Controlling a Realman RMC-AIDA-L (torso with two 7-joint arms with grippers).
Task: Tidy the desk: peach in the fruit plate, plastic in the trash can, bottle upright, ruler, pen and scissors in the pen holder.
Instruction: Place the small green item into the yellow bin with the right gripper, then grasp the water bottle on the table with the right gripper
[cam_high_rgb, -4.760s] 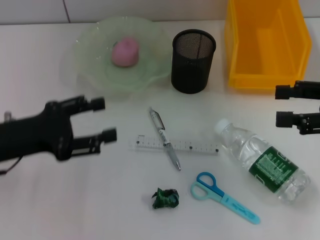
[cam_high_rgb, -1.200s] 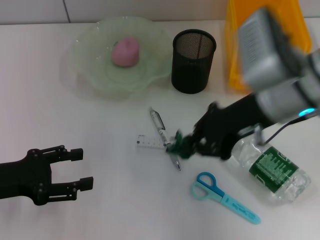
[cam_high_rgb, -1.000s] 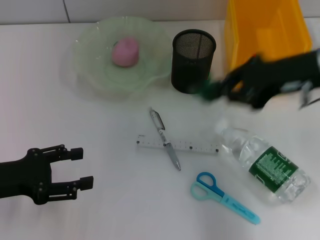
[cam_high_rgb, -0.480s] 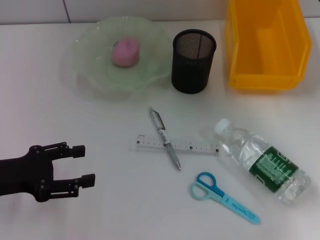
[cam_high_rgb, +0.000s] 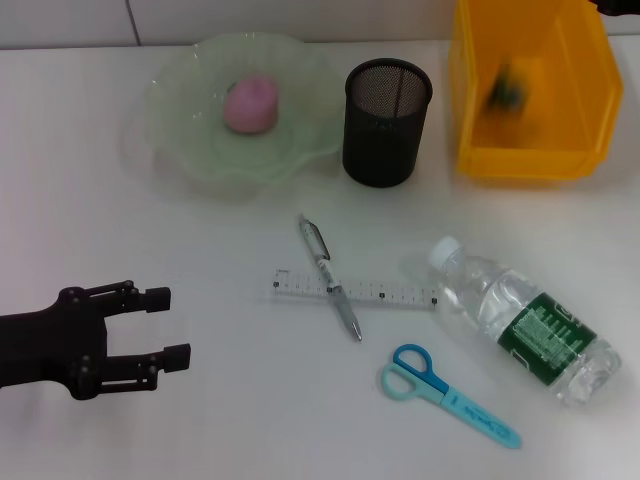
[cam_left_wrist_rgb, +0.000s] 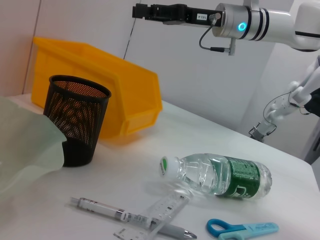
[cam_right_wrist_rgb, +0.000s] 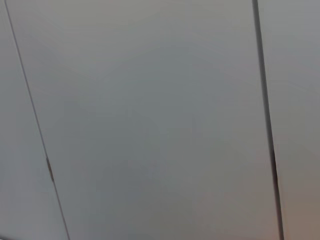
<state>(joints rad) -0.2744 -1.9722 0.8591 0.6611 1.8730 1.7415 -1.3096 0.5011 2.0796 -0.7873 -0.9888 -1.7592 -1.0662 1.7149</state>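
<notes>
The pink peach (cam_high_rgb: 250, 103) lies in the pale green fruit plate (cam_high_rgb: 180, 140). A crumpled green plastic (cam_high_rgb: 505, 84) shows blurred inside the yellow bin (cam_high_rgb: 470, 100), free of any gripper. On its side lies the clear bottle (cam_high_rgb: 525, 322), white cap toward the ruler (cam_high_rgb: 400, 295). The pen (cam_high_rgb: 318, 246) crosses the ruler, and the blue scissors (cam_high_rgb: 450, 392) lie near the front. The black mesh pen holder (cam_high_rgb: 387, 125) stands upright. My left gripper (cam_high_rgb: 161, 326) hovers open at the front left, holding nothing. My right gripper (cam_left_wrist_rgb: 142, 11) is high above the bin.
The yellow bin (cam_left_wrist_rgb: 125, 90) stands right beside the pen holder (cam_left_wrist_rgb: 75, 120) at the back right. The bottle (cam_left_wrist_rgb: 220, 176), ruler (cam_left_wrist_rgb: 165, 211), pen (cam_left_wrist_rgb: 110, 209) and scissors (cam_left_wrist_rgb: 245, 230) crowd the front right. A grey wall rises behind the table.
My right arm carried the green plastic from mid-table up to the bin and rose out of the head view. The plastic now shows inside the bin. The left gripper moved down and toward the front.
</notes>
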